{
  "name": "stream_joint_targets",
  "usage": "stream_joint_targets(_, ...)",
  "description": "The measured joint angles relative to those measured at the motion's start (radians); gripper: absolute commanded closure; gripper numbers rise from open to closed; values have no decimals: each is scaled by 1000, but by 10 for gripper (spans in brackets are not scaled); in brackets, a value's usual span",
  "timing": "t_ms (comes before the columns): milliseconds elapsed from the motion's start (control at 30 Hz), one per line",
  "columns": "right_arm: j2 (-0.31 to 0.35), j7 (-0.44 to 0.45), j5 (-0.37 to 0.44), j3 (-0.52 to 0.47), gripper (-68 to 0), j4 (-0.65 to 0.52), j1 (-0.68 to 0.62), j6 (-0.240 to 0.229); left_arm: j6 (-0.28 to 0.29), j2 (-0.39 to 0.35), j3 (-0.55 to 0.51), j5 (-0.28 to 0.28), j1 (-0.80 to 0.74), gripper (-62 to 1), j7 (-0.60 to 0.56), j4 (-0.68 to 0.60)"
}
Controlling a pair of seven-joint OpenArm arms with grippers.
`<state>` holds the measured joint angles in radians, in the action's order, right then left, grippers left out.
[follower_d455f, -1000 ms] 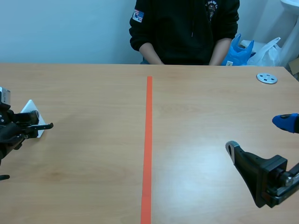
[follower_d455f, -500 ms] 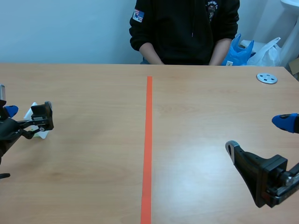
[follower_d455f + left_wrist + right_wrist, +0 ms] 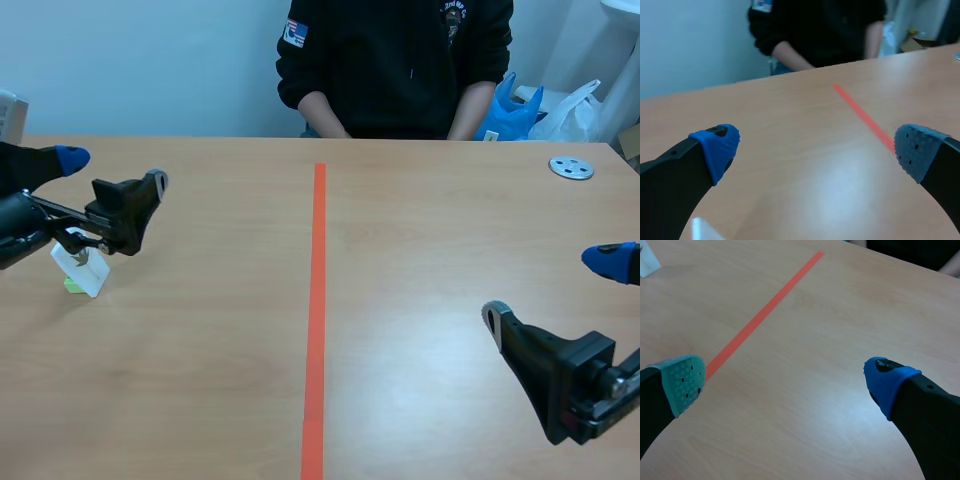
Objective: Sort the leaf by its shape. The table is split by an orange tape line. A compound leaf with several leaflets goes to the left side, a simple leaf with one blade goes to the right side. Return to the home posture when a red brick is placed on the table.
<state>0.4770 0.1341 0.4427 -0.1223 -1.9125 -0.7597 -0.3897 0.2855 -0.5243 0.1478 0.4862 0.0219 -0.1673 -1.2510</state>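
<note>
Leaf (image 3: 74,284), green, on a small white card (image 3: 86,268), sits at 9 o'clock on the wooden bench (image 3: 420,230) near the spread left end effector (image 3: 110,172); probably featherlight and floppy, so pinch a card edge; right end effector (image 3: 552,290) spread at 4 o'clock.

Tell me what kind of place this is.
Probably a robotics lab or test room: a left robot arm and a right robot arm flank a wooden table split by an orange tape line; a person sits across.
</note>
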Motion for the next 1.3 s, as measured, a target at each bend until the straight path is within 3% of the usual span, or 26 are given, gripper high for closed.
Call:
stream_joint_targets(267, 0, -5, 0, 0, -679, -11, 0, 0, 1, -8, 0, -48, -330, -623, 3, -384)
stream_joint_targets(467, 0, -11, 0, 0, -679, -11, 0, -15, 0, -8, 0, -48, -542, -623, 26, -552)
stream_joint_targets(600, 0, -11, 0, 0, -679, -11, 0, -45, -1, -8, 0, -48, -653, -623, 28, -583)
stream_joint_targets(800, 0, -11, 0, 0, -679, -11, 0, -46, -4, -7, 0, -48, -730, -623, 29, -587)
stream_joint_targets(1000, 0, -11, 0, 0, -679, -12, 0, -53, -6, 40, 0, -48, -727, -623, 28, -587)
stream_joint_targets(1300, 0, -11, 0, 0, -679, -12, 0, -53, -4, 45, 0, -67, -700, -623, -9, -587)
